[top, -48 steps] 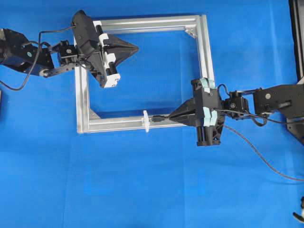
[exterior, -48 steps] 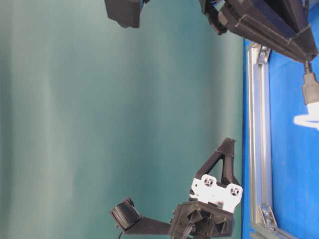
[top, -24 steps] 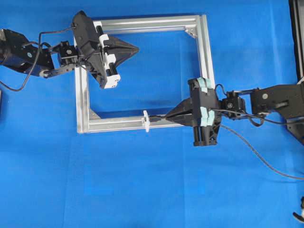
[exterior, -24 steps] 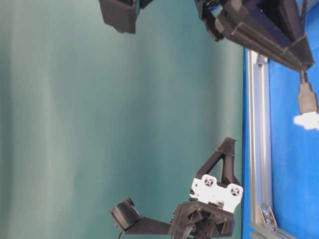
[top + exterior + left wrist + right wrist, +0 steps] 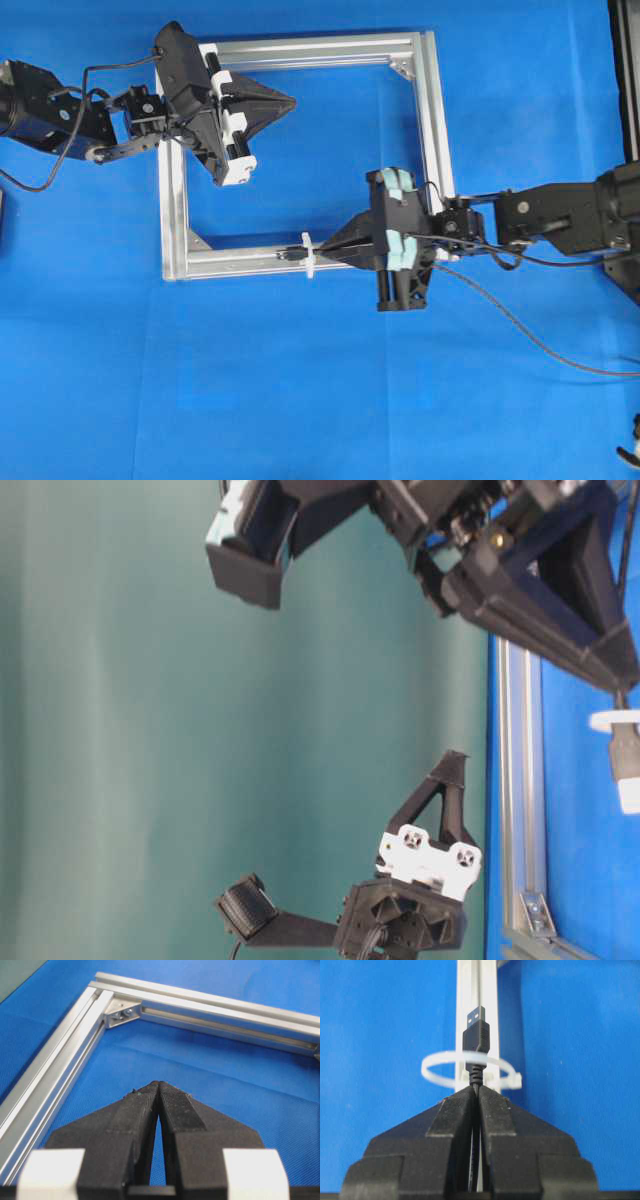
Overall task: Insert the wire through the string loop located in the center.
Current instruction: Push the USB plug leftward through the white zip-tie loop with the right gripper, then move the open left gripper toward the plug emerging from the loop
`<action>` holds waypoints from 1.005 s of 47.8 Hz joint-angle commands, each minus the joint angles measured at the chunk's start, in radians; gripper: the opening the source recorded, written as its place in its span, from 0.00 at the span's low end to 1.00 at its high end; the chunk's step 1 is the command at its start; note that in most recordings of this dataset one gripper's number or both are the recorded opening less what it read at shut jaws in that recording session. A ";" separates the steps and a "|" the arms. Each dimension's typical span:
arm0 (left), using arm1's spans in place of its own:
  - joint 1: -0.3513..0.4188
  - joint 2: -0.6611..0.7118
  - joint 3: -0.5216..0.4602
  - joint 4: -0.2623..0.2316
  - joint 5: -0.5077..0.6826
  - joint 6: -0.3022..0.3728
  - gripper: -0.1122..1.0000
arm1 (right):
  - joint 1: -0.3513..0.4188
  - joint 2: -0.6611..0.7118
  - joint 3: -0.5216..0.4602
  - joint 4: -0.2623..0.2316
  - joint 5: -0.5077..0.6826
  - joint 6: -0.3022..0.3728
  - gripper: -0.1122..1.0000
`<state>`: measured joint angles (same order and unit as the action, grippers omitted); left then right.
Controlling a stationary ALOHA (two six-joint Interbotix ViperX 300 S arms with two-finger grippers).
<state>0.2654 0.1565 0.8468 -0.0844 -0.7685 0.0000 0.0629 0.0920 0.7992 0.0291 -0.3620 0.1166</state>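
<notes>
Pinching the wire [image 5: 475, 1067] just behind its plug, the right gripper [image 5: 476, 1091] keeps it stiff through the string loop [image 5: 436, 1062]; the left gripper [image 5: 159, 1086] hovers clenched, empty.

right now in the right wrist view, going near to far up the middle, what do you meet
black right gripper clamped on the thin black wire → white string loop ringing the wire's ribbed neck → black plug body with its silver usb tip → silver aluminium frame rail running away

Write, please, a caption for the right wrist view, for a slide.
Right gripper holds the wire, its plug already through the white loop above the rail.
</notes>
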 commanded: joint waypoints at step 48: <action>-0.002 -0.029 -0.009 0.003 -0.005 0.000 0.10 | 0.011 0.029 -0.064 -0.005 -0.005 -0.002 0.08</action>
<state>0.2654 0.1580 0.8468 -0.0828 -0.7685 0.0000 0.0721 0.1350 0.7486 0.0261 -0.3605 0.1150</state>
